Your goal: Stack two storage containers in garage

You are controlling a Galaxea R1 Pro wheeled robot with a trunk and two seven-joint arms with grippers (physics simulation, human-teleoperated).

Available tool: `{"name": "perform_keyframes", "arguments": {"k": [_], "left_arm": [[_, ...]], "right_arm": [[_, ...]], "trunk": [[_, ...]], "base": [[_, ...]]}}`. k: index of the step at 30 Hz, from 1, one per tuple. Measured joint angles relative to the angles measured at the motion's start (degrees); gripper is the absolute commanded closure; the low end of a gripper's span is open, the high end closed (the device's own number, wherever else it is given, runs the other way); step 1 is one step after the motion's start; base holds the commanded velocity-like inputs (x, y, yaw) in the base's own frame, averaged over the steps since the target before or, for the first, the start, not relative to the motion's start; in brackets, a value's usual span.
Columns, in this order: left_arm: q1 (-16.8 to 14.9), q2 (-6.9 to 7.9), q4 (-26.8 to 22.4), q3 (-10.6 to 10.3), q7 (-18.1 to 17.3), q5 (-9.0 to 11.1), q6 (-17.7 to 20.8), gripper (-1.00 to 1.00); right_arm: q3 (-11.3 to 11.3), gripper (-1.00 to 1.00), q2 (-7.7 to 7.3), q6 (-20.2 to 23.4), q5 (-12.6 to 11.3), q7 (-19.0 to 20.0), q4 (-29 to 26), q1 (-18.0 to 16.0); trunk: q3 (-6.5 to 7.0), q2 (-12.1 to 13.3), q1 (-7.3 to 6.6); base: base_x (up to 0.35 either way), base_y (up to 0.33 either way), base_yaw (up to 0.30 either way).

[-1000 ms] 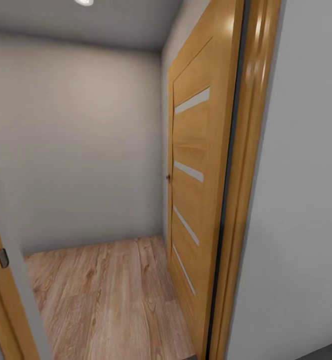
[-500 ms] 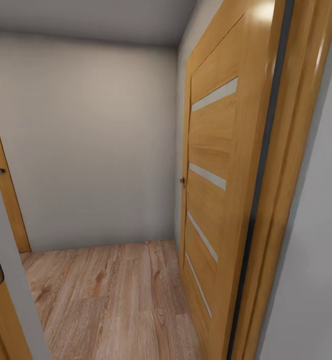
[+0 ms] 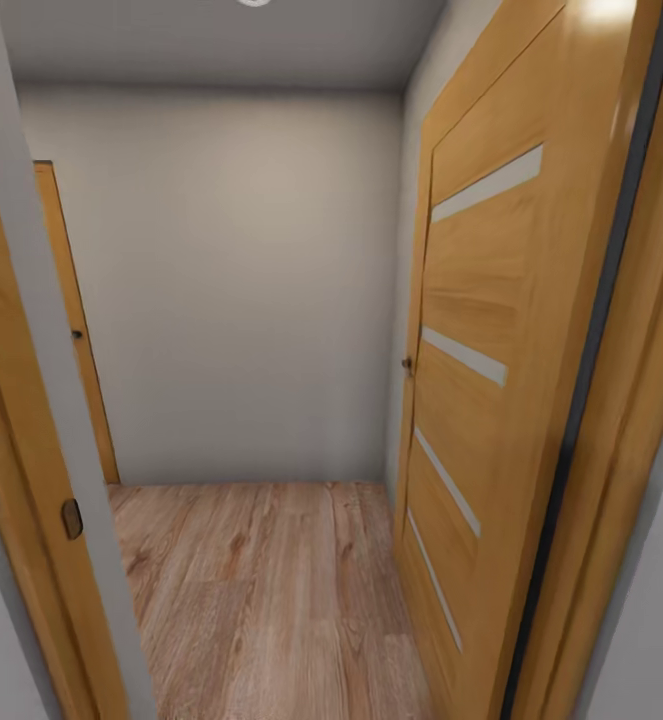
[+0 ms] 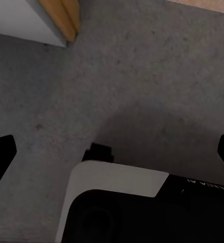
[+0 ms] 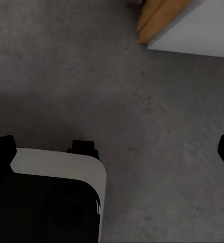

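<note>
The two storage containers are out of view. My left gripper [image 4: 112, 152] hangs open over the dark grey concrete floor [image 4: 142, 76], its black fingertips [image 4: 0, 152] wide apart with nothing between them. My right gripper [image 5: 113, 151] is open too, above the same floor [image 5: 157, 116], and its fingertips [image 5: 0, 149] hold nothing. Below each gripper lies my white and black base [image 4: 117, 202].
In the head view a doorway leads into a small hallway with a wood-plank floor [image 3: 261, 590] and a grey back wall [image 3: 241, 290]. An open wooden door [image 3: 481, 400] stands on the right, the door frame [image 3: 31, 450] close on the left. Another wooden door [image 3: 71, 320] is at the back left.
The whole head picture has shifted to the right, so the camera has turned left toward the doorway. The back-left door and more of the hallway have come into view.
</note>
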Motion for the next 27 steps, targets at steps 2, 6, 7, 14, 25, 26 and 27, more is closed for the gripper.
{"name": "perform_keyframes", "arguments": {"k": [2, 6, 7, 14, 25, 26, 27], "left_arm": [[0.0, -0.02, 0.0, 0.0, 0.0, 0.0, 0.0, -1.0], [0.0, -0.07, 0.1, 0.0, -0.1, 0.1, 0.0, -1.0], [0.0, -0.05, 0.1, 0.0, -0.1, 0.1, 0.0, -1.0], [0.0, -0.21, 0.2, -0.1, 0.2, 0.1, 0.1, -1.0], [0.0, -0.3, 0.2, -0.2, -0.3, -0.3, 0.7, -1.0], [0.0, -0.32, 0.2, -0.2, -0.3, -0.3, 0.7, -1.0], [0.0, -0.35, 0.2, -0.2, -0.2, -0.3, 0.7, -1.0]], "right_arm": [[0.0, -1.0, 0.0, 0.0, 0.0, 0.0, 0.0, 0.0], [0.0, -1.0, 0.0, 0.0, 0.0, 0.0, 0.0, 0.0], [0.0, -1.0, 0.0, 0.0, 0.0, 0.0, 0.0, 0.0], [-0.1, -1.0, 0.01, -0.5, -0.3, 0.0, 0.2, 0.0], [-0.2, -1.0, -0.1, -0.5, -0.4, 0.0, 0.3, 0.0], [-0.2, -1.0, -0.1, -0.5, -0.4, 0.0, 0.3, 0.0], [-0.1, -1.0, -0.1, -0.4, -0.4, 0.0, 0.3, 0.0]], "trunk": [[0.0, 0.0, 0.0], [0.0, 0.0, 0.0], [0.0, 0.0, 0.0], [0.0, 0.0, 0.0], [0.0, 0.0, 0.0], [0.0, 0.0, 0.0], [0.0, 0.0, 0.0]], "base": [[0.0, 0.0, 0.275], [0.0, 0.0, 0.271], [0.0, 0.0, 0.224], [0.0, 0.0, 0.052], [0.0, 0.0, 0.001], [0.0, 0.0, 0.0], [0.0, 0.0, 0.0]]}}
